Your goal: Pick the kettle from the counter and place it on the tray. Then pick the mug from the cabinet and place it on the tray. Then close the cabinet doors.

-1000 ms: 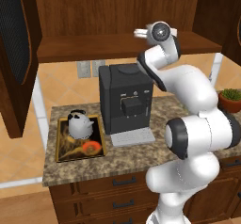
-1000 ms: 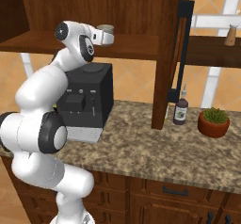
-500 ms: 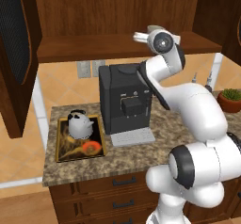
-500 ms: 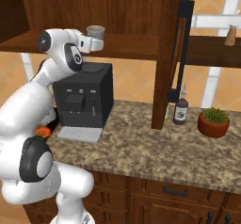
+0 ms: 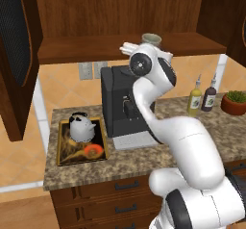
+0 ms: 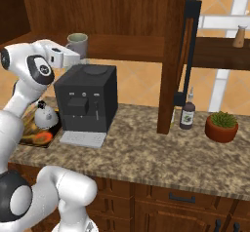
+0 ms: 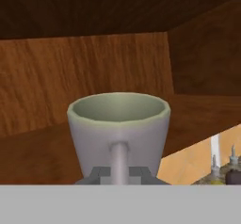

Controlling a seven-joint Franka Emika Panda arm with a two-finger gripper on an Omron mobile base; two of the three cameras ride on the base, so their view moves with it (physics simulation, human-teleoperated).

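Presently: gripper (image 7: 119,173) clamped on mug (image 7: 118,126) handle (kettle (image 5: 80,126) sits on tray (image 5: 62,143), at mug's 7 o'clock). Risk: thin handle grip, mug may swing or slip.

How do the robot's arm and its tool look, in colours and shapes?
The arm is glossy white, built of rounded, bulging segments, with dark grey round caps at the joints. The tool has a boxy white body and two small dark grey fingers. No cables are visible.

The kettle (image 5: 80,127) sits on the tray (image 5: 64,154) left of the coffee machine (image 5: 117,103); the mug (image 6: 77,44) above.
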